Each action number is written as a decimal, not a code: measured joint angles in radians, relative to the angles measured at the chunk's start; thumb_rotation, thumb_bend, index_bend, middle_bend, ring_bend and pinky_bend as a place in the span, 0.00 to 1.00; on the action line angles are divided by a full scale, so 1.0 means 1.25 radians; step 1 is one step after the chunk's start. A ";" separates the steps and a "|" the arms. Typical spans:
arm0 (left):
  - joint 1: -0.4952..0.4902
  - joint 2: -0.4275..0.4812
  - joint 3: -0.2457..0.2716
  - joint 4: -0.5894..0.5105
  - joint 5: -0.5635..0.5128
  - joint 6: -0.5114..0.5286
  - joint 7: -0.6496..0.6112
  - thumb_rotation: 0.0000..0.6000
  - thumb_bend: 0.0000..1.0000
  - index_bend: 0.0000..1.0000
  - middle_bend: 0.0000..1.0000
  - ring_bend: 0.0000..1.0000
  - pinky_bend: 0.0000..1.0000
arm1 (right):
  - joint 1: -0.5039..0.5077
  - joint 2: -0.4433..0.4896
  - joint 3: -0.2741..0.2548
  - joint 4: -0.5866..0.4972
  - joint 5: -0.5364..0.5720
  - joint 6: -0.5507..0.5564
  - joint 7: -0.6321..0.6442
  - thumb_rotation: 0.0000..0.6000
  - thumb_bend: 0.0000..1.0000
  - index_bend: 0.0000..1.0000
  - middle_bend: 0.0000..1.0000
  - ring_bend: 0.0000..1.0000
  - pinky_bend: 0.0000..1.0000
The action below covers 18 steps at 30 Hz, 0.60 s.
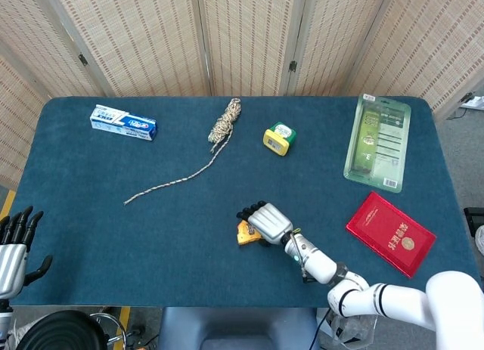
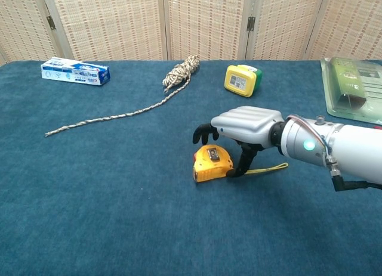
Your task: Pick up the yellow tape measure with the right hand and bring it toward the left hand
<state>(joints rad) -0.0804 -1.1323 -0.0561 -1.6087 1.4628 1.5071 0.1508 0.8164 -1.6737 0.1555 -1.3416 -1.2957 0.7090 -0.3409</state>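
We see a table [image 1: 91, 214] covered with dark blue cloth. At its far left lies a toothpaste box [image 1: 122, 122], flat on its side. Near the far middle we find a coiled rope [image 1: 224, 121], and its loose end runs over the cloth toward the near left. Just to the right of the coil stands a small yellow and green device [image 1: 279, 137]. At the far right lies a green packaged item [image 1: 378, 141] in clear plastic, and nearer to us a red booklet [image 1: 390, 233]. The yellow tape measure [image 2: 211, 163] rests on the cloth near the middle, its yellow strap [image 2: 270, 167] stretched out to the right.
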 measured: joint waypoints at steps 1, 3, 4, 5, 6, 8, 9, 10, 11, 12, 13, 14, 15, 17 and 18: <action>0.000 0.000 0.000 0.000 0.000 0.000 0.000 1.00 0.35 0.00 0.01 0.00 0.01 | 0.003 -0.001 0.000 0.003 0.001 -0.002 0.002 1.00 0.27 0.23 0.29 0.25 0.24; 0.000 0.000 0.000 0.000 0.000 0.000 0.001 1.00 0.35 0.00 0.01 0.00 0.01 | 0.011 -0.003 -0.002 0.008 0.004 -0.008 0.001 1.00 0.27 0.25 0.30 0.25 0.24; 0.000 0.000 0.000 0.000 0.000 0.000 0.001 1.00 0.35 0.00 0.01 0.00 0.01 | 0.015 -0.005 -0.003 0.011 0.006 -0.010 -0.002 1.00 0.27 0.25 0.30 0.26 0.24; 0.000 0.000 0.000 0.000 0.000 0.000 0.000 1.00 0.35 0.00 0.01 0.00 0.01 | 0.019 -0.006 -0.004 0.014 0.009 -0.012 -0.007 1.00 0.27 0.27 0.31 0.26 0.24; 0.001 -0.001 0.000 0.001 0.000 0.000 0.000 1.00 0.35 0.00 0.01 0.00 0.01 | 0.022 -0.007 -0.006 0.016 0.012 -0.013 -0.011 1.00 0.27 0.28 0.32 0.27 0.24; 0.000 -0.002 0.000 0.001 0.001 -0.001 0.000 1.00 0.35 0.00 0.01 0.00 0.01 | 0.025 -0.010 -0.007 0.019 0.020 -0.013 -0.015 1.00 0.27 0.33 0.35 0.29 0.24; -0.002 -0.002 -0.001 0.001 0.001 -0.002 0.001 1.00 0.35 0.00 0.01 0.00 0.01 | 0.026 -0.012 -0.007 0.020 0.023 -0.011 -0.016 1.00 0.27 0.36 0.37 0.30 0.24; -0.003 -0.002 -0.001 0.001 0.001 -0.004 0.001 1.00 0.35 0.00 0.01 0.00 0.01 | 0.027 -0.013 -0.006 0.021 0.026 -0.008 -0.017 1.00 0.27 0.39 0.39 0.31 0.24; -0.008 -0.001 -0.003 0.000 0.002 -0.007 0.003 1.00 0.35 0.00 0.01 0.00 0.01 | 0.029 -0.015 -0.005 0.023 0.030 -0.004 -0.017 1.00 0.27 0.42 0.42 0.33 0.25; -0.012 -0.001 -0.005 0.000 0.004 -0.010 0.005 1.00 0.35 0.00 0.01 0.00 0.01 | 0.030 -0.016 -0.003 0.024 0.033 -0.002 -0.018 1.00 0.27 0.44 0.43 0.34 0.25; -0.017 0.000 -0.007 -0.001 0.007 -0.013 0.006 1.00 0.35 0.00 0.01 0.00 0.01 | 0.032 -0.017 0.000 0.025 0.037 0.000 -0.017 1.00 0.27 0.46 0.45 0.34 0.25; -0.025 0.002 -0.011 -0.004 0.010 -0.018 0.008 1.00 0.35 0.00 0.01 0.00 0.01 | 0.035 -0.018 0.005 0.025 0.041 0.001 -0.017 1.00 0.27 0.48 0.46 0.35 0.25; -0.032 0.004 -0.014 -0.007 0.012 -0.023 0.009 1.00 0.35 0.00 0.01 0.00 0.01 | 0.038 -0.018 0.011 0.024 0.048 0.001 -0.015 1.00 0.27 0.49 0.47 0.35 0.25; -0.045 0.009 -0.020 -0.018 0.015 -0.034 0.012 1.00 0.35 0.00 0.01 0.00 0.01 | 0.044 -0.015 0.022 0.018 0.057 0.002 -0.012 1.00 0.27 0.52 0.49 0.36 0.25; -0.056 0.012 -0.026 -0.029 0.017 -0.044 0.014 1.00 0.35 0.00 0.01 0.00 0.01 | 0.049 -0.012 0.031 0.012 0.065 0.003 -0.010 1.00 0.27 0.53 0.49 0.36 0.25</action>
<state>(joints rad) -0.1508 -1.1174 -0.0886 -1.6443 1.4840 1.4521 0.1685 0.8780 -1.6892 0.1940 -1.3267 -1.2150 0.7121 -0.3540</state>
